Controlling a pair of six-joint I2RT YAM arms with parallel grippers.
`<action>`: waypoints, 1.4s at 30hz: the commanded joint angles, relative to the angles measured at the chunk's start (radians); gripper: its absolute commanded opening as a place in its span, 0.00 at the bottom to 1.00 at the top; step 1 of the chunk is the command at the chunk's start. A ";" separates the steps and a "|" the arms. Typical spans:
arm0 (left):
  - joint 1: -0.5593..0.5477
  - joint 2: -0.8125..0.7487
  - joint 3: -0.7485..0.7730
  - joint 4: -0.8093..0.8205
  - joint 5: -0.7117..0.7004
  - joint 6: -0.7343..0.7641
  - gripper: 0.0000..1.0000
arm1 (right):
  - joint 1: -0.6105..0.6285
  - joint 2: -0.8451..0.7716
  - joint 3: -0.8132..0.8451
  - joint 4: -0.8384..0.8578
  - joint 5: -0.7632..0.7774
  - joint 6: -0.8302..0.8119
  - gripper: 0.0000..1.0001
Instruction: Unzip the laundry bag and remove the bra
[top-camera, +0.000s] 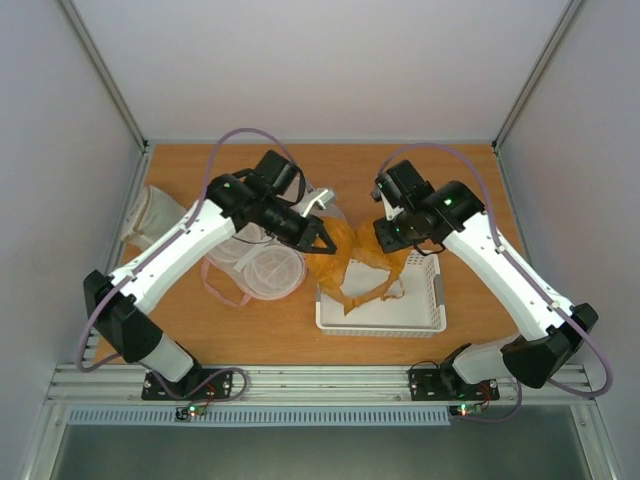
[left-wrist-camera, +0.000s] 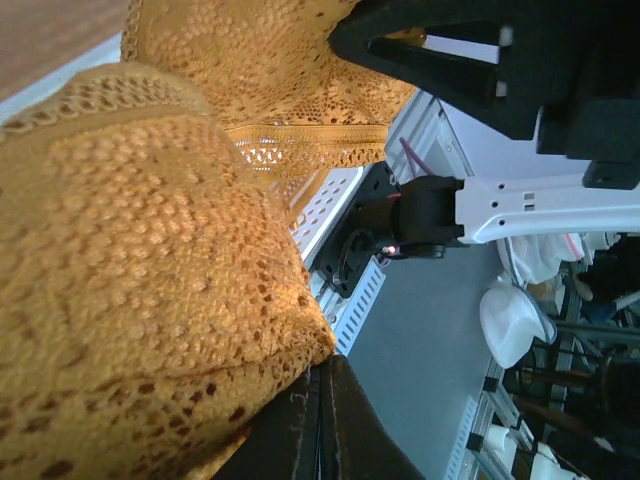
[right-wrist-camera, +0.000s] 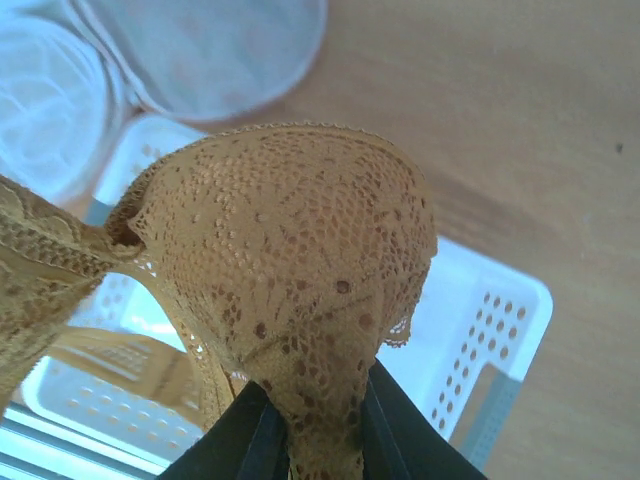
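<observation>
The mustard lace bra (top-camera: 347, 252) hangs stretched between both grippers above the white basket. My left gripper (top-camera: 322, 240) is shut on its left end; in the left wrist view the lace (left-wrist-camera: 130, 250) bunches at the closed fingertips (left-wrist-camera: 325, 365). My right gripper (top-camera: 393, 243) is shut on the other cup (right-wrist-camera: 290, 250), which sticks up out of the jaws (right-wrist-camera: 320, 400). The laundry bag (top-camera: 270, 272), pale with a pink edge and pink loop, lies open on the table under my left arm. It also shows blurred at the top left of the right wrist view (right-wrist-camera: 200, 50).
A white perforated basket (top-camera: 430, 320) sits on the wooden table under the bra and the right gripper, with bra straps trailing into it. An off-white fabric sack (top-camera: 147, 215) lies at the table's left edge. Grey walls close in the sides and back.
</observation>
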 joint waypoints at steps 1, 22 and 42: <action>-0.031 0.030 -0.049 0.109 -0.001 -0.041 0.01 | -0.017 -0.003 -0.100 -0.013 0.025 0.021 0.17; -0.135 0.244 -0.202 0.316 -0.138 -0.018 0.00 | -0.044 0.190 -0.389 0.051 0.102 0.058 0.22; -0.149 0.269 -0.250 0.309 -0.212 -0.039 0.11 | -0.076 0.221 -0.399 0.088 0.205 0.103 0.63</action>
